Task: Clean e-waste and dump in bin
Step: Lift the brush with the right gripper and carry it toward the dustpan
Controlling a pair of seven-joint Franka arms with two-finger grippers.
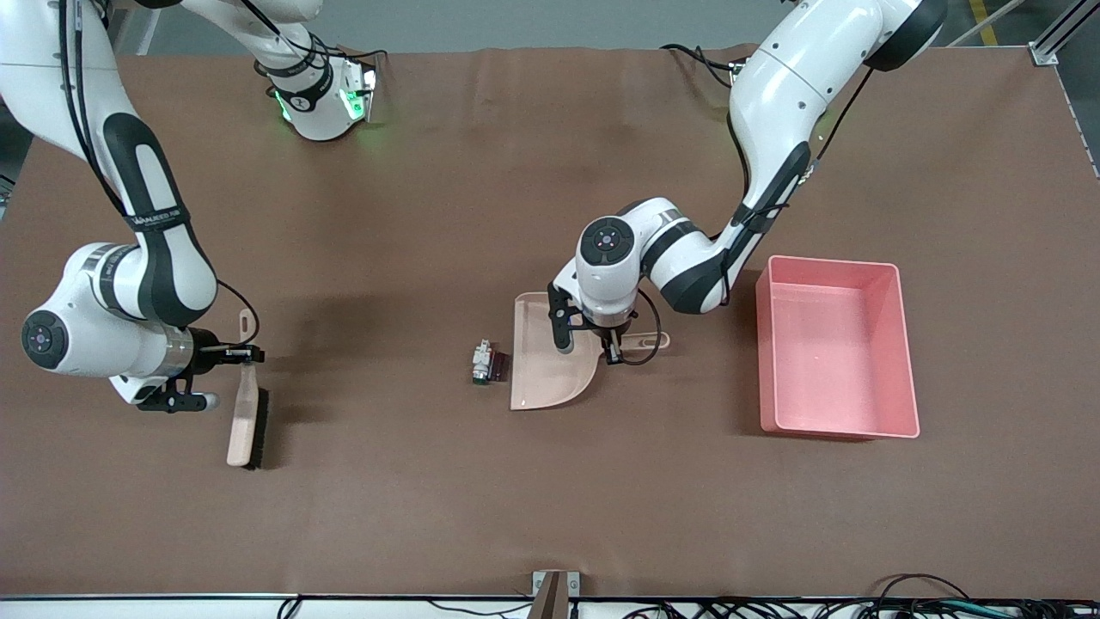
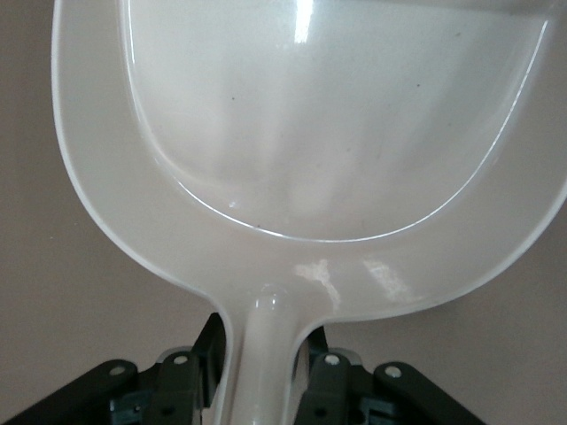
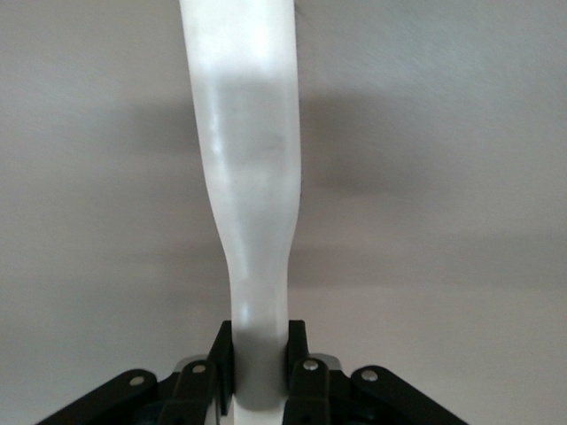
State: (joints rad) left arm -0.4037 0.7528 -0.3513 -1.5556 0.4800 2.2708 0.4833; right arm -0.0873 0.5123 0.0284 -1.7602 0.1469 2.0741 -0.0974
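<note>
The left gripper (image 1: 612, 342) pinches the dustpan (image 1: 541, 365) handle, its flat edge just beside the e-waste (image 1: 484, 362). The right gripper (image 1: 243, 352) squeezes the brush (image 1: 247, 421) handle, with lots of bare table (image 1: 387, 481) between. Only the front view shows the bin (image 1: 835, 357).

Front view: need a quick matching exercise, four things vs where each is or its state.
Things:
1. dustpan
2. brush
3. e-waste
4. bin

Places or states:
A. lies on the table beside the dustpan's open edge
B. handle gripped by the right gripper
C. nothing in it, toward the left arm's end of the table
D. handle gripped by the left gripper

Pairs: 1-D, 2-B, 3-A, 4-C
</note>
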